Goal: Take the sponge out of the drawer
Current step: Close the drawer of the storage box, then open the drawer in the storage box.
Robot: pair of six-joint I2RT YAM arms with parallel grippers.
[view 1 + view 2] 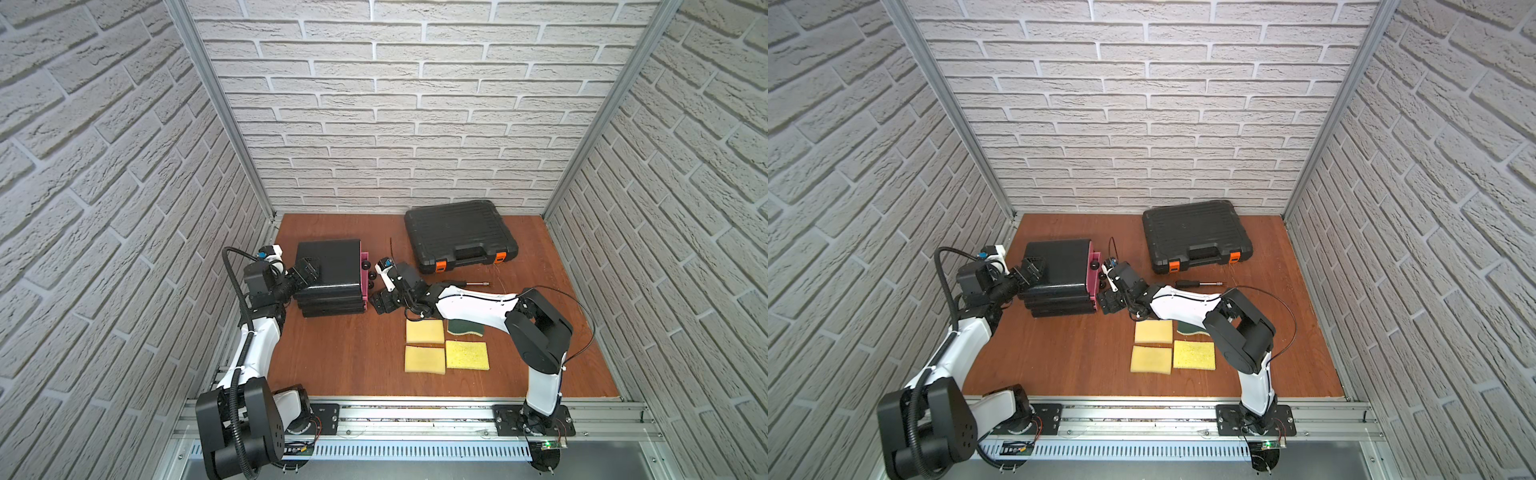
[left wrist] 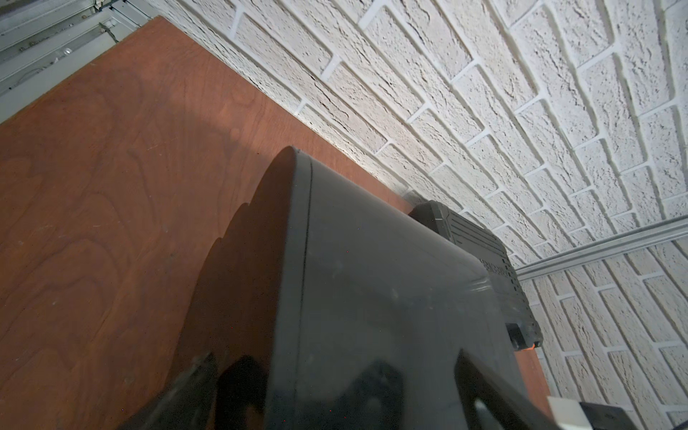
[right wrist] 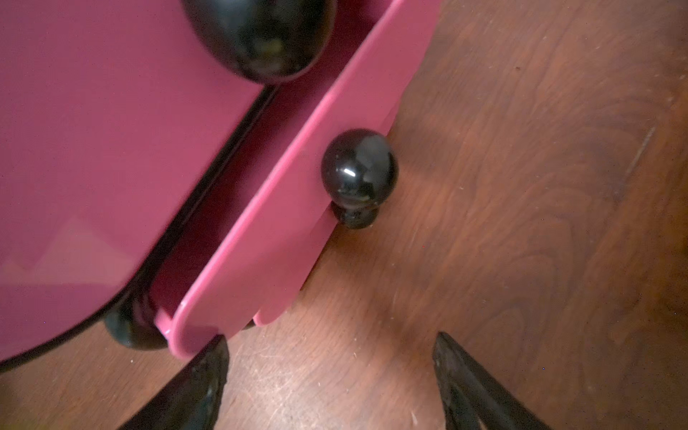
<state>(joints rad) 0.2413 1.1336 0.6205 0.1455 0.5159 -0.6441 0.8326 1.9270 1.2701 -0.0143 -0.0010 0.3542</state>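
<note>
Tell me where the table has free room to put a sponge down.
Free: the bare wood between the drawer unit, the yellow sponges and the front rail. Crowded: by the pink drawer fronts, where the right gripper sits.

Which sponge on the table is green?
The green sponge behind the bumpy yellow sponge: its top is dark green, and the other three are all yellow.

plastic drawer cabinet [image 1: 332, 262]: showing glossy black
flat drawer fronts [image 3: 93, 130]: showing pink
rectangular foam sponges [image 1: 424, 332]: showing yellow
wooden worktop [image 1: 353, 357]: showing reddish-brown grain
</note>
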